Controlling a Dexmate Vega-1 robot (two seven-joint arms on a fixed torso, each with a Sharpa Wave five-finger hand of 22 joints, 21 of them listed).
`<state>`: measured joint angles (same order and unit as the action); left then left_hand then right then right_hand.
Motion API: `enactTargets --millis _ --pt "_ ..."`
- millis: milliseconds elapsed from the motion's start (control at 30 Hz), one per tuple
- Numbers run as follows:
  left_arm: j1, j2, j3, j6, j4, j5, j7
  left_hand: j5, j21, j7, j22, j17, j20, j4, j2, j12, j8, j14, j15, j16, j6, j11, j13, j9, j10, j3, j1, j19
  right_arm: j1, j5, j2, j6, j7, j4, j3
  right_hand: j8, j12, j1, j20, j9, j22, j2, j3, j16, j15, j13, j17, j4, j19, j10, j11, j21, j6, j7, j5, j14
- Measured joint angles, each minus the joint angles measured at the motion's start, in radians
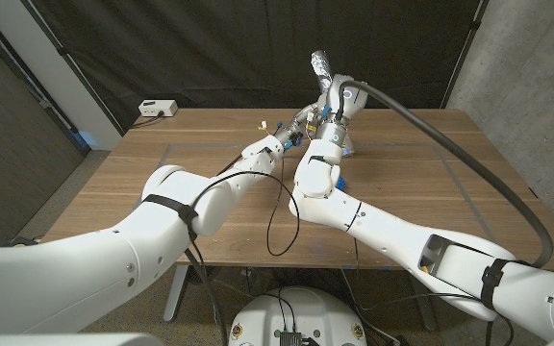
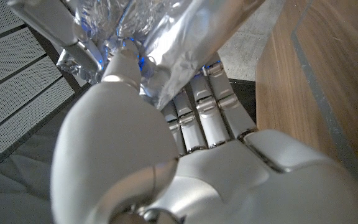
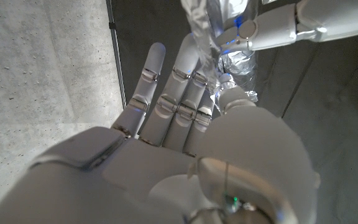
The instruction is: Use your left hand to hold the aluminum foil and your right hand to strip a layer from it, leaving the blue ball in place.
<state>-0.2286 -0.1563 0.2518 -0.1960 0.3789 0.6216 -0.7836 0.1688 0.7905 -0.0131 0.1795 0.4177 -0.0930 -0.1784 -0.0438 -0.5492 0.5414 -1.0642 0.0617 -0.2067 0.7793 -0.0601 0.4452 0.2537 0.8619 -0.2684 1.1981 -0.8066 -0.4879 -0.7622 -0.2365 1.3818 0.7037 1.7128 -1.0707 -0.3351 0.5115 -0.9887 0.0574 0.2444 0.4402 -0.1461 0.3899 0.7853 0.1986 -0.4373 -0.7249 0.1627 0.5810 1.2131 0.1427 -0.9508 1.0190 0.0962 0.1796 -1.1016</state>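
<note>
Above the far middle of the wooden table (image 1: 162, 183), both hands meet at the crumpled aluminum foil (image 1: 323, 69). My left hand (image 1: 284, 142) pinches the foil bundle (image 2: 185, 43) between thumb and fingers (image 2: 207, 106). Blue glints (image 2: 143, 62) show through the wrap, but I cannot make out the ball's outline. My right hand (image 1: 333, 117) holds a long strip of foil (image 3: 201, 25) that stands up above it, gripped between thumb and fingers (image 3: 179, 93). In the right wrist view the left hand's fingers (image 3: 278, 28) hold the crumpled lump (image 3: 238, 62).
A small white box (image 1: 157, 109) with a cable sits at the table's back left. Small yellow bits (image 1: 261, 123) hang on the wires at my wrists. A black cable loop (image 1: 282, 211) hangs under the arms and a thick grey hose (image 1: 469, 144) arcs over the right side.
</note>
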Motion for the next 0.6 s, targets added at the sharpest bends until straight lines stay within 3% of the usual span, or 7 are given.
enactTargets --millis 167,367,433,500,533,600 --pt "-0.003 -0.001 -0.011 0.024 0.013 -0.015 -0.01 0.0 0.0 0.0 -0.003 -0.019 0.002 0.0 0.0 0.023 -0.015 0.007 0.017 0.019 0.0 -0.01 -0.027 -0.01 -0.01 0.0 0.0 0.009 0.001 0.007 -0.004 0.0 0.017 0.0 -0.003 -0.005 0.004 -0.005 -0.002 0.004 0.003 0.0 -0.007 0.0 0.0 -0.014 -0.002 -0.001 -0.009 -0.003 0.003 -0.009 0.0 0.0 0.0 0.0" --pt "-0.006 -0.012 -0.04 0.057 0.025 -0.043 -0.019 -0.001 -0.018 0.008 -0.008 -0.092 0.005 0.009 0.006 0.072 -0.054 0.032 0.075 0.035 0.008 -0.04 -0.07 -0.023 -0.009 0.009 -0.006 0.02 0.001 0.017 -0.011 0.006 0.035 0.01 -0.007 -0.005 0.004 -0.005 -0.002 0.005 0.008 0.0 -0.007 0.0 0.0 -0.022 -0.005 -0.001 -0.009 -0.003 0.003 -0.02 0.0 0.0 0.0 0.0" --pt "-0.007 -0.016 -0.048 0.065 0.027 -0.054 -0.02 -0.001 -0.031 0.059 -0.008 -0.124 0.008 0.016 0.018 0.102 -0.072 0.044 0.11 0.037 0.024 -0.087 -0.089 -0.026 0.013 0.016 -0.054 0.036 0.001 0.018 -0.014 0.008 0.039 0.014 -0.009 -0.005 0.006 -0.005 -0.002 0.005 0.008 0.0 -0.007 0.0 0.0 -0.026 -0.005 -0.001 -0.009 -0.003 0.003 -0.02 0.0 0.0 0.0 0.0" --pt "-0.007 -0.02 -0.058 0.069 0.029 -0.062 -0.021 0.002 -0.046 0.084 -0.007 -0.152 0.012 0.021 0.024 0.13 -0.087 0.091 0.096 0.037 0.004 -0.117 -0.106 -0.031 0.002 0.02 -0.096 0.051 0.001 0.018 -0.015 0.009 0.042 0.016 -0.009 -0.005 0.01 -0.005 -0.002 0.005 0.012 0.0 -0.007 0.0 0.0 -0.029 -0.005 -0.001 -0.009 -0.006 0.006 -0.026 0.0 0.0 0.0 0.0" --pt "-0.007 -0.021 -0.062 0.076 0.03 -0.076 -0.022 0.005 -0.052 0.086 -0.007 -0.162 0.015 0.026 0.026 0.14 -0.093 0.11 0.086 0.037 -0.009 -0.123 -0.112 -0.031 -0.002 0.026 -0.119 0.054 0.001 0.018 -0.015 0.009 0.043 0.016 -0.009 -0.005 0.011 -0.005 -0.004 0.005 0.012 0.0 -0.007 0.0 0.0 -0.033 -0.007 -0.001 -0.01 -0.006 0.006 -0.028 0.0 0.0 0.0 0.0" --pt "-0.007 -0.024 -0.068 0.08 0.031 -0.086 -0.023 0.009 -0.063 0.083 -0.007 -0.179 0.013 0.085 0.045 0.16 -0.104 0.148 0.073 0.037 -0.038 -0.124 -0.124 -0.035 -0.025 -0.01 -0.154 0.067 0.001 0.018 -0.017 0.01 0.045 0.021 -0.01 -0.005 0.015 -0.011 -0.007 0.005 0.012 0.005 -0.007 0.0 0.0 -0.039 -0.01 -0.002 -0.014 -0.006 0.006 -0.032 0.0 0.0 0.0 0.0"
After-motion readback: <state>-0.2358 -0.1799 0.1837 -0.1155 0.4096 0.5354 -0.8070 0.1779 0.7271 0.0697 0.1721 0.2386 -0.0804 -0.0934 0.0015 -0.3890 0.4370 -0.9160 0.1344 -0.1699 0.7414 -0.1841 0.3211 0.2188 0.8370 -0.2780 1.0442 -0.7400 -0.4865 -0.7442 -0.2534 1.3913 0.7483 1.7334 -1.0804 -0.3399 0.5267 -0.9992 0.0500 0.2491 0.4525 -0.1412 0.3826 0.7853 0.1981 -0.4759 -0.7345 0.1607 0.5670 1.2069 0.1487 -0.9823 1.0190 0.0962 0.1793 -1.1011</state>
